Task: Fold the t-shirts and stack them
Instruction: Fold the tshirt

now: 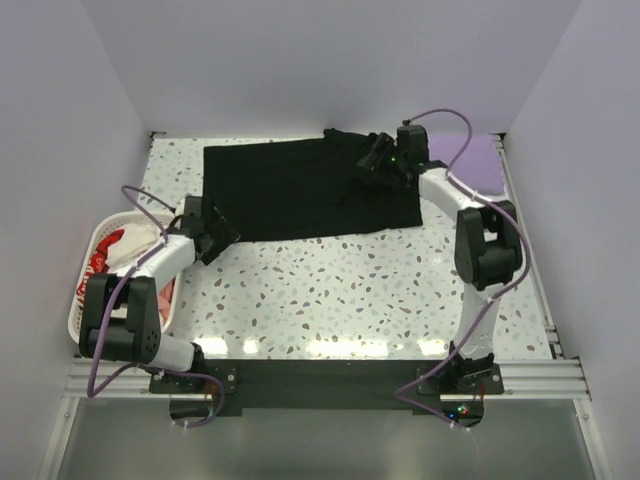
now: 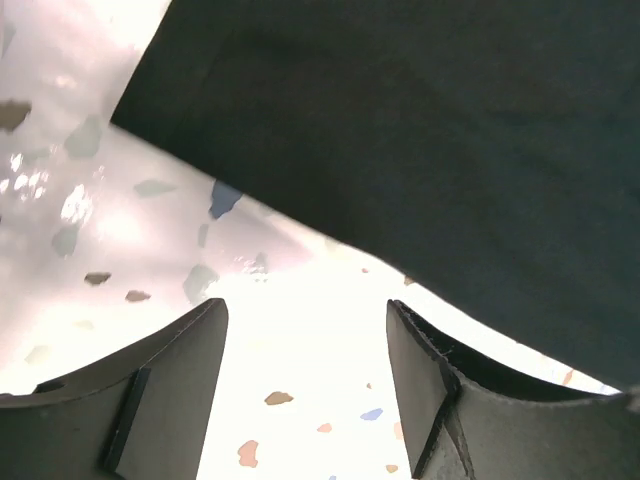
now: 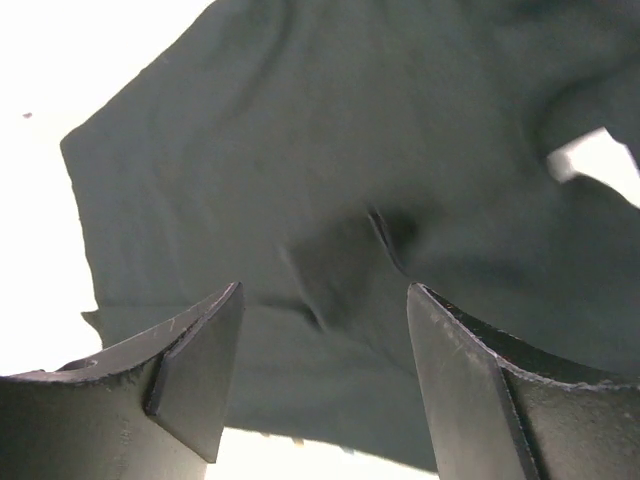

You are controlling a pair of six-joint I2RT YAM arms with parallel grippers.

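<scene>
Black short-sleeved fabric t-shirt (image 1: pixel 290 190) is lying spread flat on the white speckled tabletop (image 1: pixel 340 290), toward the far side, opened out so that it can be folded. I am hovering my left gripper (image 1: pixel 222 238) at the shirt's near left corner, its jaws standing wide apart with nothing between them. The left wrist view is showing bare tabletop under the gap and the shirt's edge just beyond. I am holding my right gripper (image 1: pixel 378 160) over the far right part of the shirt, near a bunched sleeve. Its jaws are also apart and empty, with wrinkled black cloth lying below them. Both seem placed to take hold of opposite ends for a fold. A plain lavender t-shirt (image 1: pixel 480 165) is lying at the far right corner. A white t-shirt with red lettering (image 1: pixel 105 255) is sitting in a white slotted plastic basket (image 1: pixel 85 300) at the left edge.
</scene>
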